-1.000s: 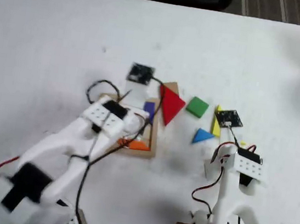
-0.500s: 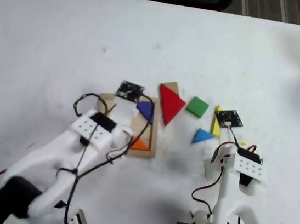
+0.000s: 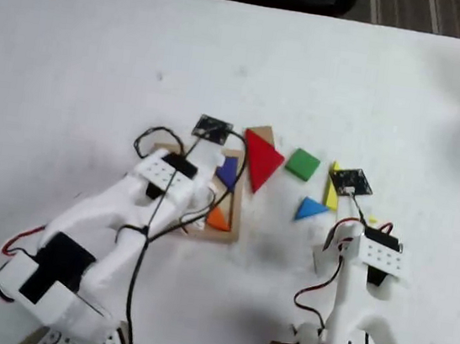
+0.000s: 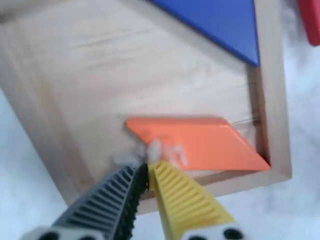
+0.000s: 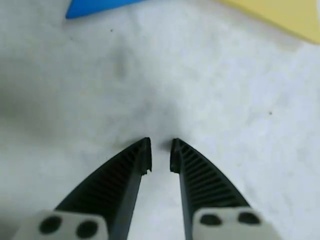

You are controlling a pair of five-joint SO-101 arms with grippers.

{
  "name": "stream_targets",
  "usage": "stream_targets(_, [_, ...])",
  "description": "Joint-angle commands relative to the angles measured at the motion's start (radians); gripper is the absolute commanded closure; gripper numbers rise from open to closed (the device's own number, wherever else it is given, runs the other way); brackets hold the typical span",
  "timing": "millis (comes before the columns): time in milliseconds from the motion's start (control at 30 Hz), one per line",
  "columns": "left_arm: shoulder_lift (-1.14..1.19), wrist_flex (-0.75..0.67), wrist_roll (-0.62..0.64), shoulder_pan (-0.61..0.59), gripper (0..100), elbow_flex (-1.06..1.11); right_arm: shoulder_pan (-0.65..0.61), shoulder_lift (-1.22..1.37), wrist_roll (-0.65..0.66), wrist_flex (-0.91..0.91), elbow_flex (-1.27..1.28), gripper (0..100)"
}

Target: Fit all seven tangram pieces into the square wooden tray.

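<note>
Now the left gripper [image 4: 147,169], closed, is seen touching the orange parallelogram [image 4: 200,142] in the wooden tray [image 4: 272,100], with the red triangle [image 3: 261,161] at the tray's 2 o'clock. The right gripper [image 5: 160,150] is held slightly parted. The left gripper was shifted toward 2 o'clock since the earlier frame.

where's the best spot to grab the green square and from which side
Pinch the green square across two opposite straight edges, coming straight down: it lies flat on the table, so only its thin sides are grippable, with bare table on every side.
</note>
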Motion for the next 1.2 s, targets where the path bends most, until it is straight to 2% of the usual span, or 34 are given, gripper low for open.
stream_targets(0, [0.008, -0.028, -0.008, -0.027, 98, -0.064, 0.008, -0.002, 0.014, -0.019, -0.002, 92.1])
stream_targets(200, [0.016, -0.068, -0.006, -0.059, 98, -0.104, 0.010, -0.002, 0.014, -0.019, -0.002, 92.1])
stream_targets(833, [0.016, -0.252, -0.006, 0.044, 98, -0.089, 0.010, -0.002, 0.014, -0.019, -0.002, 92.1])
stream_targets(1167, [0.010, -0.298, -0.005, 0.059, 98, -0.091, 0.008, -0.002, 0.015, -0.021, -0.002, 92.1])
